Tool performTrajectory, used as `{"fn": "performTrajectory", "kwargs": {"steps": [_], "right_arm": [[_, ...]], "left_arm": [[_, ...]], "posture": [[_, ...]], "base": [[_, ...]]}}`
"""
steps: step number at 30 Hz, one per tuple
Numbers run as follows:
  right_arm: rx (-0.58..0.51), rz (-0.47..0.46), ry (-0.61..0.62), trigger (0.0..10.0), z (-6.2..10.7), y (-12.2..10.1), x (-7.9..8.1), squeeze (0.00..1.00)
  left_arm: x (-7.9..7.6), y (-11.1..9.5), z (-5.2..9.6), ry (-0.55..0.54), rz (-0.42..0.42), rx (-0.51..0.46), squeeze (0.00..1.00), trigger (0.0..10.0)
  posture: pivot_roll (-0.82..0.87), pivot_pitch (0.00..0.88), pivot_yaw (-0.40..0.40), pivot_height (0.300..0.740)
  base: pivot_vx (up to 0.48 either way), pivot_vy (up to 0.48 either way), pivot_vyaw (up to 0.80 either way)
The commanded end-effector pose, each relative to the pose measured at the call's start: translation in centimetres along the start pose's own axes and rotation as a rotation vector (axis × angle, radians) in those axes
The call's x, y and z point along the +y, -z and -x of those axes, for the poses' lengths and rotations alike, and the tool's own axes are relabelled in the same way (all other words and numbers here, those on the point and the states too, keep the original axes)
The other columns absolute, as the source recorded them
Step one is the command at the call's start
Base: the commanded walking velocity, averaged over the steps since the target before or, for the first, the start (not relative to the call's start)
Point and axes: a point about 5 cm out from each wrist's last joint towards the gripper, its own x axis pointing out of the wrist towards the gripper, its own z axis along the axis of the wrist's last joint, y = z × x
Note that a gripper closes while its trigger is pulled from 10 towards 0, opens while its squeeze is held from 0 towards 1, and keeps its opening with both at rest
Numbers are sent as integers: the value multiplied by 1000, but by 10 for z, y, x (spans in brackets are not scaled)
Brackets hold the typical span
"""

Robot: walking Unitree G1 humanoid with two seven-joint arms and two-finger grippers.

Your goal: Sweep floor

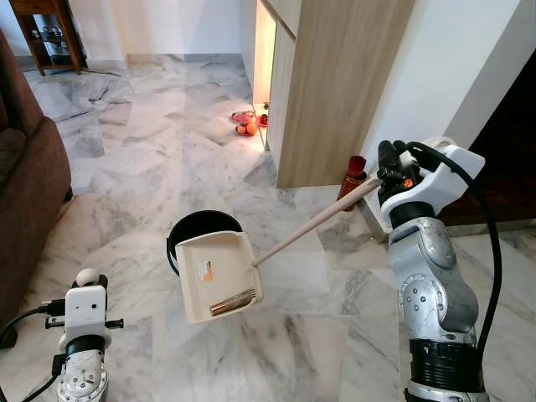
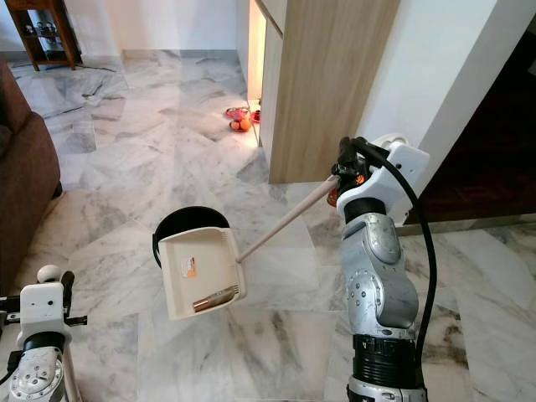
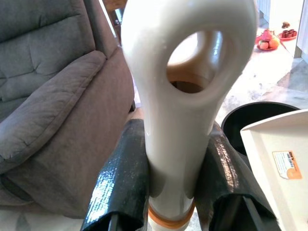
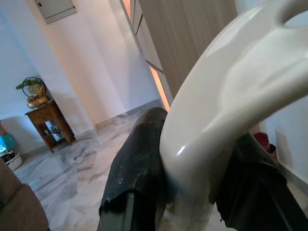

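one dustpan [image 1: 216, 276], one black bin [image 1: 199, 228], one sofa [image 1: 25, 180], one red bottle [image 1: 353, 178]

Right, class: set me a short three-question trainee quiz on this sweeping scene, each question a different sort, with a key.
1. True or false: the dustpan is held over the black bin.
2. Which claw grips the dustpan's long plastic handle? A) left B) right
3. Fill in: beside the left claw stands a grey ____.

Key: 1 true. 2 B, the right claw. 3 sofa.
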Motion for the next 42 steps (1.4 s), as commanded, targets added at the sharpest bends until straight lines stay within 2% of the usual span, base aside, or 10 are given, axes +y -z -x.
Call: {"fn": "performTrajectory", "kwargs": {"steps": [1,12,18,37,42], "right_arm": [[-98,-23,-37,10000,-1,-24,8,0],[-99,-23,-43,10000,-1,-26,11,0],[-100,-22,-52,10000,-1,-26,13,0],[-99,-30,-65,10000,-2,-27,15,0],[-102,-29,-87,10000,-2,-27,18,0]], "left_arm": [[3,-3,-2,7,-22,-27,0,10000],[3,-3,-2,3,-24,-28,0,10000],[4,-3,-2,2,-26,-30,0,10000],[3,-3,-2,-2,-24,-36,0,10000],[3,-4,-4,-4,-24,-38,0,10000]], "posture": [[100,0,-38,740],[104,0,-40,740],[104,0,-40,740],[109,0,-45,740],[108,0,-43,740]], "base": [[255,0,0],[315,0,0],[379,0,535],[384,0,68],[385,0,621]]}}
